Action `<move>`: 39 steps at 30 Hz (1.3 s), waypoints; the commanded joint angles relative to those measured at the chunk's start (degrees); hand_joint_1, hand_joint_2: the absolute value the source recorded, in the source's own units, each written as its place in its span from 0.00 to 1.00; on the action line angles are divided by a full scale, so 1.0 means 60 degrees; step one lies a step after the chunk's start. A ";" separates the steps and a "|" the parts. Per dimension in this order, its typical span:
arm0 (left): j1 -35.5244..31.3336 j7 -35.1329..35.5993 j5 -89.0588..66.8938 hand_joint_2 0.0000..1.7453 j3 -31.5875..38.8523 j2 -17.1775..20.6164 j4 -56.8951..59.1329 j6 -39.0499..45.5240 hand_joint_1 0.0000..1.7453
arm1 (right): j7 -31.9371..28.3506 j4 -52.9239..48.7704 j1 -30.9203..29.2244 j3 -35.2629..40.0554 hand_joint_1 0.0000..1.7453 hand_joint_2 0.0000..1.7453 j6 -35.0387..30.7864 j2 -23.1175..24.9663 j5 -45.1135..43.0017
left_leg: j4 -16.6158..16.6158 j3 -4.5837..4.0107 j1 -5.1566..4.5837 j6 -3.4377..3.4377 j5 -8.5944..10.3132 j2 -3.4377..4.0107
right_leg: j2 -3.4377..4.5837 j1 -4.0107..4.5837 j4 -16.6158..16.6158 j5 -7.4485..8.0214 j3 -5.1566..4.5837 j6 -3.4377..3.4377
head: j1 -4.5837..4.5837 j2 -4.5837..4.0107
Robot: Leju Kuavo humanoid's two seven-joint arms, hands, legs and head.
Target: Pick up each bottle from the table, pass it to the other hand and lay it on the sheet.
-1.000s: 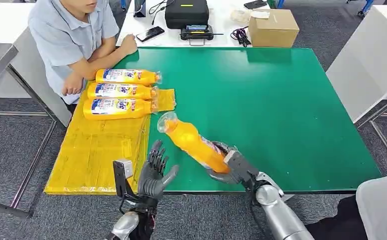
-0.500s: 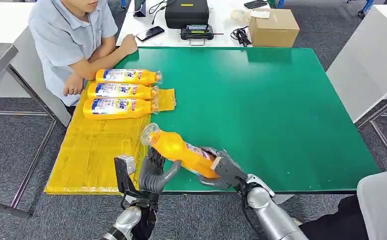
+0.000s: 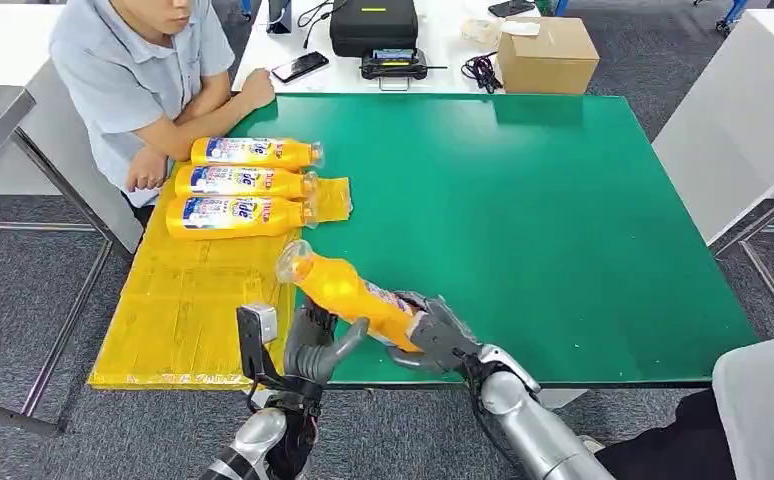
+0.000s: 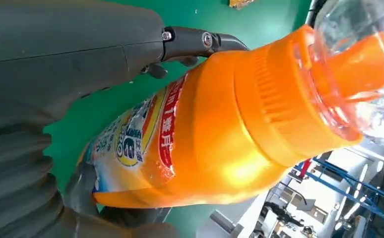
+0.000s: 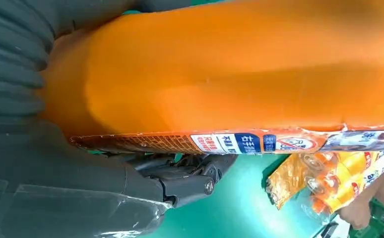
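Your right hand [image 3: 433, 335] grasps orange plastic bottle [image 3: 348, 292] by base; cap end points far-left, over left hand [image 3: 315, 345], fingers closing round bottle.

I note a green table [image 3: 523, 200] as the carrying surface. A yellow sheet [image 3: 188, 300] lies along its left edge, running from about mid-length to the near left corner and overhanging the edge. Three orange bottles [image 3: 243, 185] lie side by side on the far end of the sheet, caps pointing toward the table's middle. A person's forearm [image 3: 208, 110] rests at the far left corner.
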 commanded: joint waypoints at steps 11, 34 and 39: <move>0.0224 0.0866 0.1640 1.00 0.0544 -0.0088 -0.0390 -0.1124 1.00 | -0.0040 0.1392 -0.0786 0.1032 0.92 1.00 -0.0528 0.0235 0.0726 | 0.0003 0.0043 0.0005 -0.0014 -0.0025 0.0031 | 0.0023 0.0007 0.0004 -0.0017 0.0035 -0.0021 | 0.0000 0.0000; 0.0269 -0.0377 -0.0424 1.00 0.0228 0.0516 -0.1594 -0.0262 1.00 | 0.0257 0.0918 -0.0393 0.0166 0.00 1.00 -0.1234 0.0145 0.0493 | -0.0001 0.0027 0.0004 -0.0015 -0.0013 0.0007 | 0.0000 0.0005 0.0002 -0.0015 0.0024 -0.0020 | 0.0000 0.0000; 0.0076 -0.1088 -0.4619 1.00 -0.0021 0.0697 -0.1250 0.2878 1.00 | 0.0164 0.0703 -0.0005 -0.0238 0.00 1.00 -0.1631 0.0109 0.0797 | -0.0010 0.0032 0.0003 -0.0014 -0.0010 -0.0002 | -0.0008 0.0005 -0.0006 -0.0015 0.0031 -0.0019 | 0.0000 0.0000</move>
